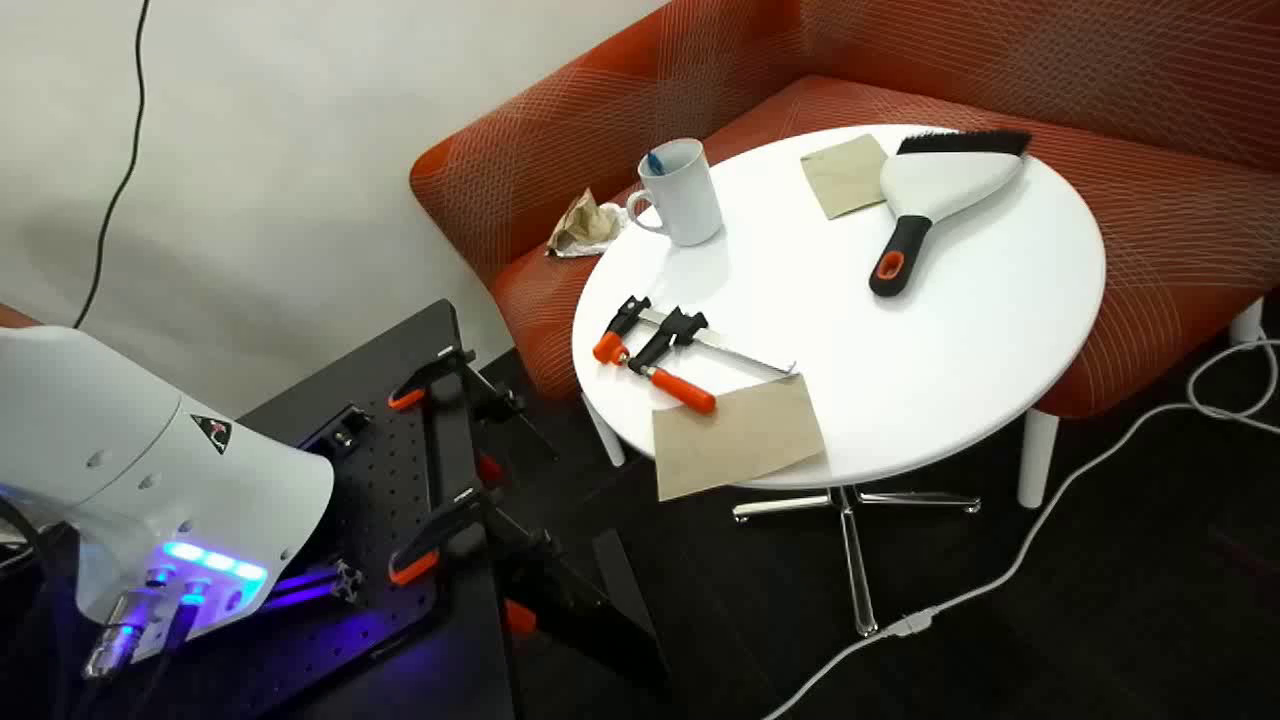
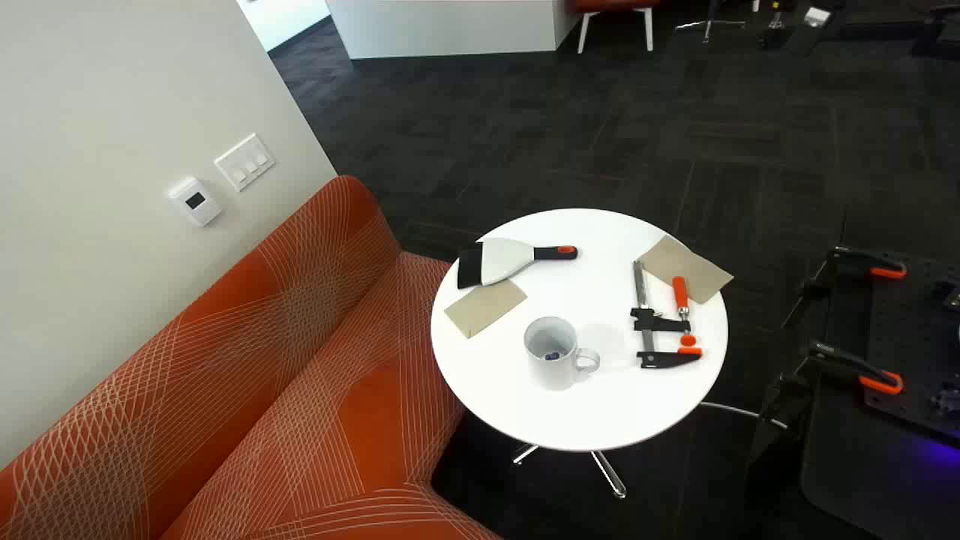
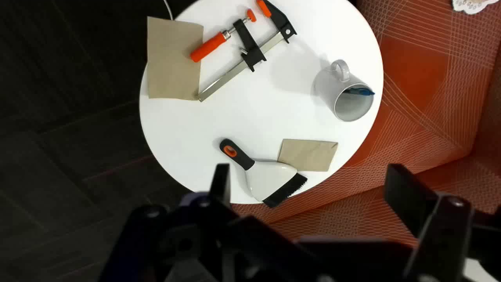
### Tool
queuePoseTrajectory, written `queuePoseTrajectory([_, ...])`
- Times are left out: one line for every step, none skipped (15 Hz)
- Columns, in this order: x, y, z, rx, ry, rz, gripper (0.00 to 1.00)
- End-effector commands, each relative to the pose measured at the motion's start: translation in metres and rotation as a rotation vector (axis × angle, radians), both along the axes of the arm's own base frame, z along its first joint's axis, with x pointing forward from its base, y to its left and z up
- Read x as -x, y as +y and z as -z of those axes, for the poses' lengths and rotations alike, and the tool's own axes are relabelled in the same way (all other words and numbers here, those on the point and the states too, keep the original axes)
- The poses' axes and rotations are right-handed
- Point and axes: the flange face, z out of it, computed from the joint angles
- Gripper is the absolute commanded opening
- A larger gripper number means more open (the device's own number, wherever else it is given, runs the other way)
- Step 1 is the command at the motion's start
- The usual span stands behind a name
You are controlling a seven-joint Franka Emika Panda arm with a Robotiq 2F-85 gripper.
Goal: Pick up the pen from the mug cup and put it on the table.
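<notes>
Blue pen (image 3: 363,91) inside white mug (image 3: 332,89) on table (image 3: 250,121), ahead of jaws. Jaws spread wide, gripping nothing; only wrist view shows them.

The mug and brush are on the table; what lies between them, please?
A piece of brown paper lies between mug and brush in the wrist view.

Both exterior views slant down, sharing the round surface (image 1: 960,365) right of center; the wrist view looks steeper.
</notes>
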Motion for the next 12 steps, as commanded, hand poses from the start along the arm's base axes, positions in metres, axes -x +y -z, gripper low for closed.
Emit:
queuePoseTrajectory([0.000,0.000,0.000,0.000,0.001,0.000,1.00])
queuePoseTrajectory([0.000,0.000,0.000,0.000,0.001,0.000,1.00])
queuePoseTrajectory([0.000,0.000,0.000,0.000,0.001,0.000,1.00])
queuePoseTrajectory([0.000,0.000,0.000,0.000,0.001,0.000,1.00])
queuePoseTrajectory([0.000,0.000,0.000,0.000,0.001,0.000,1.00])
queuePoseTrajectory([0.000,0.000,0.000,0.000,0.001,0.000,1.00])
queuePoseTrajectory([0.000,0.000,0.000,0.000,0.001,0.000,1.00])
queuePoseTrajectory([0.000,0.000,0.000,0.000,0.001,0.000,1.00])
queuePoseTrajectory([-0.007,0.002,0.000,-0.002,0.012,0.003,1.00])
queuePoseTrajectory([-0.011,0.004,0.001,0.004,0.018,0.012,1.00])
queuePoseTrajectory([-0.018,0.007,0.003,0.003,0.030,0.020,1.00])
queuePoseTrajectory([-0.023,0.011,0.006,0.007,0.040,0.029,1.00])
